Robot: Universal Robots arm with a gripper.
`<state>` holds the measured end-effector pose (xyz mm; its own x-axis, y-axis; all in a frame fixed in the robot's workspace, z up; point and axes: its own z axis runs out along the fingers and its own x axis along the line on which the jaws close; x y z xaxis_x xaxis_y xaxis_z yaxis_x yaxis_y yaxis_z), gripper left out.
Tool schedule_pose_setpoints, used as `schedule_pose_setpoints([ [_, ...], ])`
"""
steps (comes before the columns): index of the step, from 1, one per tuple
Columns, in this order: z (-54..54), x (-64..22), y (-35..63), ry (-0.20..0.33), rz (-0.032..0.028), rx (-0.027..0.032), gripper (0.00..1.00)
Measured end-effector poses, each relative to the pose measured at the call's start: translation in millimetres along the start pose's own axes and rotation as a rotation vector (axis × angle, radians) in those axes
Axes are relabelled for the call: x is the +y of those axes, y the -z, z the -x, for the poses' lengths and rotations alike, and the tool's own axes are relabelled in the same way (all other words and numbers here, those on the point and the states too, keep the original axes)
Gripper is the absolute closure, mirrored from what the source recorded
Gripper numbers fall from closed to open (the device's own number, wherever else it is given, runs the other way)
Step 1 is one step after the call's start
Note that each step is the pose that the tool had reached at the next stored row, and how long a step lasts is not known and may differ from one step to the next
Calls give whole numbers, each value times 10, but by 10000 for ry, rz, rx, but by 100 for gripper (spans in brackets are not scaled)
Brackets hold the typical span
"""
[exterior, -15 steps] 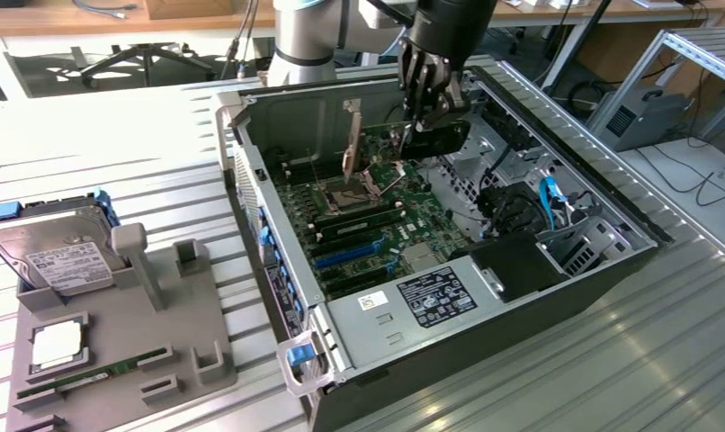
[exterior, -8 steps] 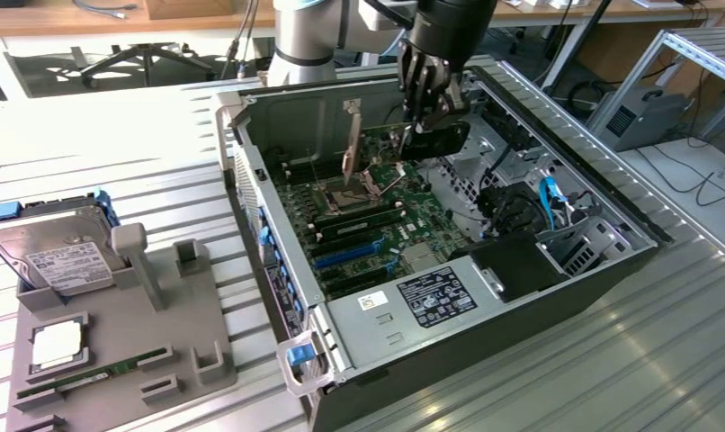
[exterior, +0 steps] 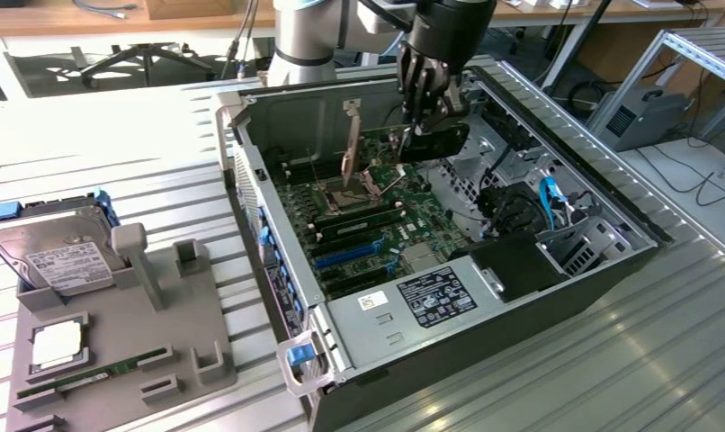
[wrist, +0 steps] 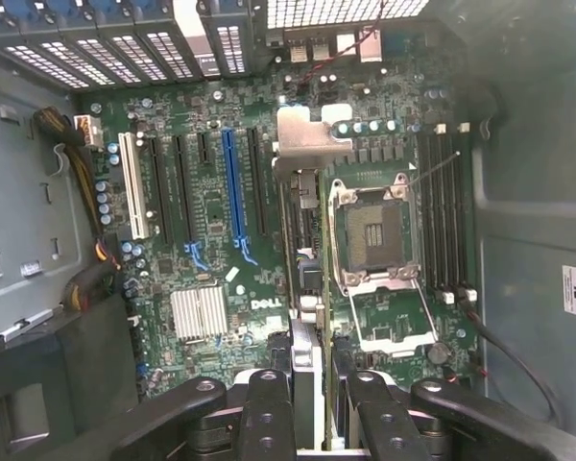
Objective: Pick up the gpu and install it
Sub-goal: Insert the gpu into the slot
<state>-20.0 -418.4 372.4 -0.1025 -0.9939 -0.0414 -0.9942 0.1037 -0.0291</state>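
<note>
Grey plastic tray (exterior: 135, 297) sits closest to you, just beside the case (exterior: 632, 270). It has cut-out pockets, so each part has its own spot to be grabbed from. The hard drive (exterior: 50, 256), a CPU chip (exterior: 57, 342) and the RAM stick (exterior: 93, 373) are all parked in theirs.

Next back is the case itself, lying on its side with the panel off. That puts the motherboard (exterior: 362, 225) face up, so everything inside the case can be reached from straight above.

Your gpu (exterior: 437, 142) is up over the open side of the case, pinched in the gripper (exterior: 429, 126). From the wrist view the gripper (wrist: 312, 384) has its fingers drawn in narrow on the card. You see the gpu (wrist: 305, 144) edge-on, with its silver bracket pointing at the vented rear wall of the case. My guess is it's held that way so the bracket lines up with the rear openings and the connector edge faces the board. It runs between the blue slot (wrist: 232, 192) and the empty CPU socket (wrist: 379, 230). It looks clear of the board, not seated, though I can't be sure of the gap.

Furthest back, behind the case, the arm (exterior: 302, 36) rises and reaches over the rim. The wrist points pretty much straight down into the case.
</note>
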Motion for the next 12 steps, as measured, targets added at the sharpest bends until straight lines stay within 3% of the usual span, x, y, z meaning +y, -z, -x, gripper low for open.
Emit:
schedule_pose_setpoints([
  [12, -36, 38, -14, 2, 1, 2, 73],
])
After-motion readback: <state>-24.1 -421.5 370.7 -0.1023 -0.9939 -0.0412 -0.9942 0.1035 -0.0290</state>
